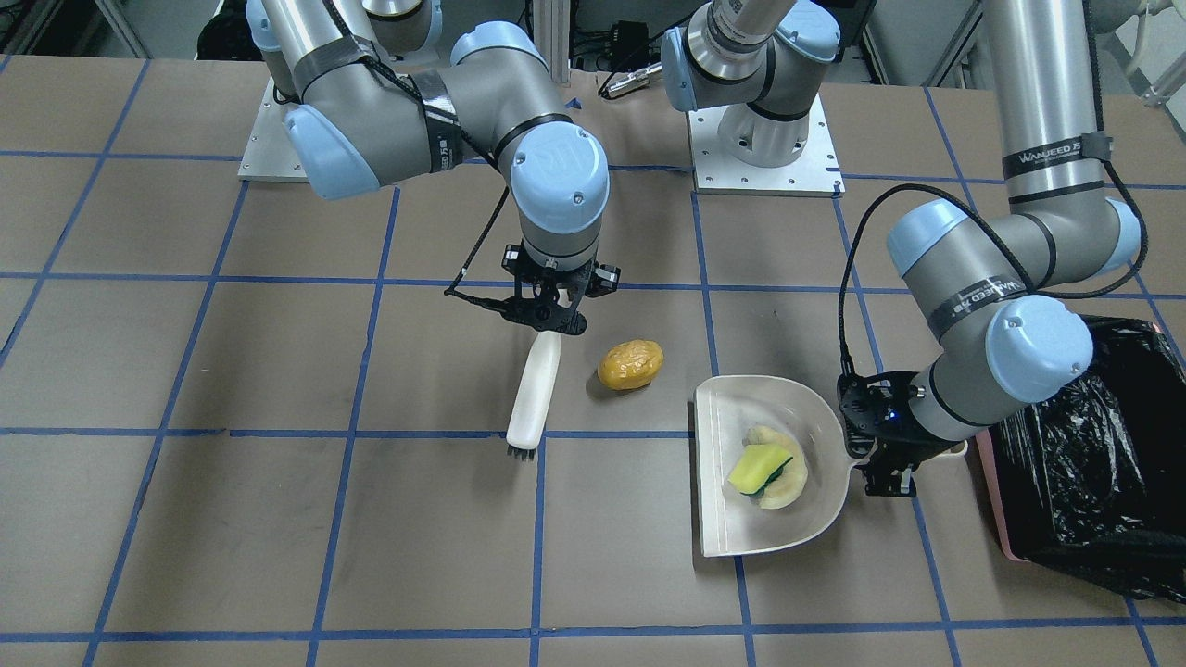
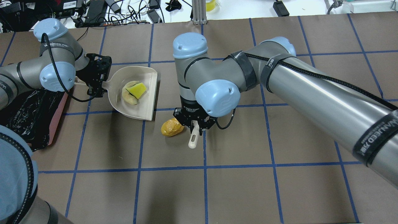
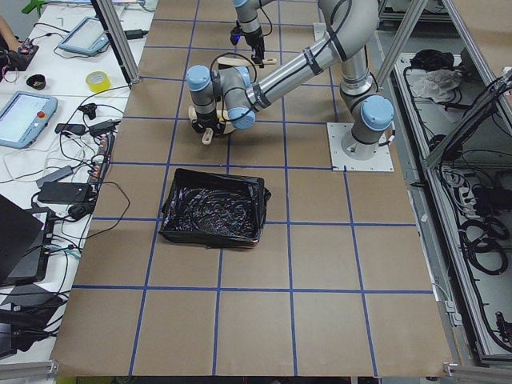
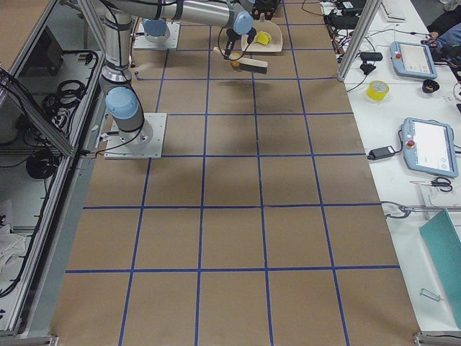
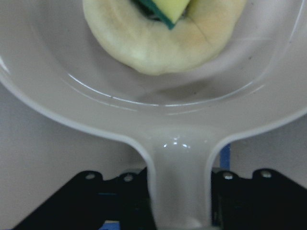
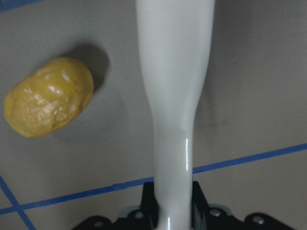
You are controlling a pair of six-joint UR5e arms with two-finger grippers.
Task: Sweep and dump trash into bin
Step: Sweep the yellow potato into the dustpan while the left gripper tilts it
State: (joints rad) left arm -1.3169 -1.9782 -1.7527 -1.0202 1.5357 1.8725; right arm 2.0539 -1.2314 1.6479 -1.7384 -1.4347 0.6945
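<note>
Golden-brown and alone, the potato point(image 1: 630, 365) lies on the bare desk point(image 1: 278, 519). The peel point(image 1: 788, 489) and the sponge point(image 1: 752, 468) are already in the dustpan point(image 1: 741, 528), the sponge resting on top of the peel. The right fingers point(image 1: 552, 320) are closed on the handle of the white brush point(image 1: 536, 394). The left fingers point(image 1: 888, 474) are closed on the dustpan's handle and hold it a little above the desk. The bin point(image 1: 1093, 463) stands just beside that arm, on its outer side.

The potato sits between the brush and the open mouth of the dustpan. It is near the brush, on the robot's left side of it, and a little apart from the pan's straight edge. The brush's long axis runs away from the robot, bristles at the far end, so the potato is beside the handle part and not beside the bristles. The potato's own long axis runs roughly across the way to the pan. The right arm is the nearer one. I think it must bring the bristles level with the potato before pushing it sideways into the pan.
</note>
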